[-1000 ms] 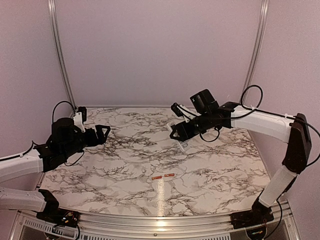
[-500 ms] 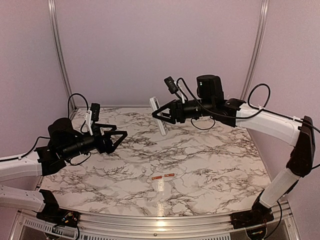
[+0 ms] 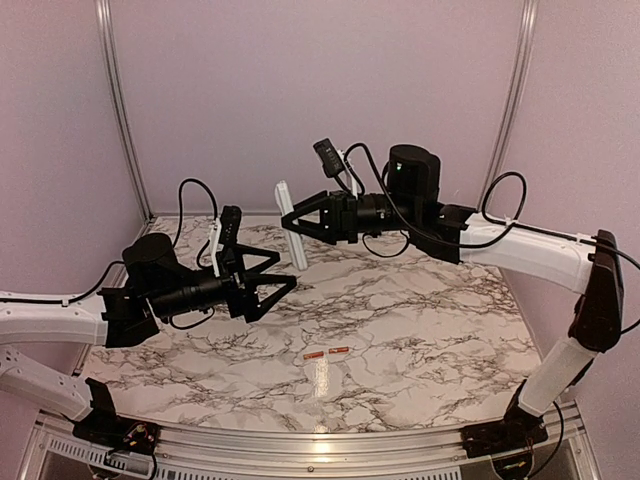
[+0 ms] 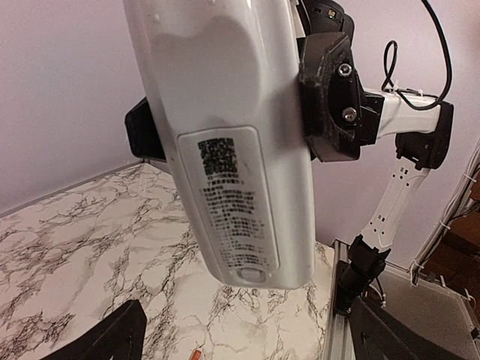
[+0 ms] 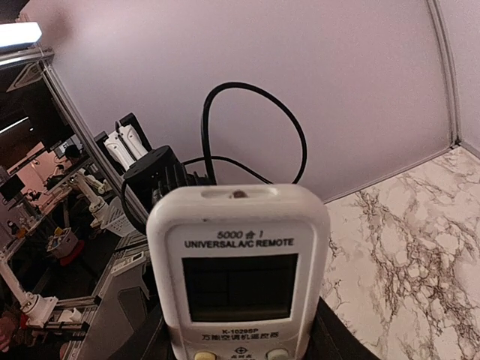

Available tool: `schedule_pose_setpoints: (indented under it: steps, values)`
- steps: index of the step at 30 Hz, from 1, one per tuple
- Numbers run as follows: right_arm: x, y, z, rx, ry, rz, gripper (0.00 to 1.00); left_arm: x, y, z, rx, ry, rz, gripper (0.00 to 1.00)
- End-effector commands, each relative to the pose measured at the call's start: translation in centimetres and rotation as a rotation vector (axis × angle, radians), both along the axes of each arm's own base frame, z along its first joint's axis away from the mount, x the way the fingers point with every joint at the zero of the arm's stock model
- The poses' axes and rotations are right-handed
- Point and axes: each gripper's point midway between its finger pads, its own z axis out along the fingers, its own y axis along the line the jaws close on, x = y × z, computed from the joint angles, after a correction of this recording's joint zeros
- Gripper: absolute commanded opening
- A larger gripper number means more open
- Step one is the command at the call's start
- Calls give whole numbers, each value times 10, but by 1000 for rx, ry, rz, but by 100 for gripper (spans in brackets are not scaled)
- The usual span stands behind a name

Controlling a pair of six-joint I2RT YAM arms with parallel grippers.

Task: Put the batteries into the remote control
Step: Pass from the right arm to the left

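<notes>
The remote control (image 3: 298,252) is held aloft at upper centre of the top view, clamped by the right gripper (image 3: 292,222). Its closed back cover (image 4: 229,202) is faced by the wide-spread left gripper (image 3: 288,270), extended from lower left. The cover should be slid off against a firm hold. The batteries (image 3: 326,353) are seen on the table (image 3: 440,340), lower centre.

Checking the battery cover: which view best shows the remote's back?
Left wrist: the remote control fills it, back label and battery cover plain. Right wrist shows only its display face; top external shows a thin white bar.
</notes>
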Motion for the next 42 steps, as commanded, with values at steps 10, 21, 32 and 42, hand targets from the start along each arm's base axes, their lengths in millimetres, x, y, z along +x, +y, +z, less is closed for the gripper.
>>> schedule_pose_setpoints:
  steps: [10,21,32,42]
  values:
    - [-25,7,24,119,-19,113,41,-9,-17,43,-162,-63,-65,98]
    - [-24,7,20,119,-15,106,42,-8,-25,54,-213,-44,-66,84]
    - [-24,5,18,106,-13,96,46,7,-25,47,-176,-28,8,41]
    - [13,-1,2,-119,-12,-157,79,34,5,25,10,-46,249,27]
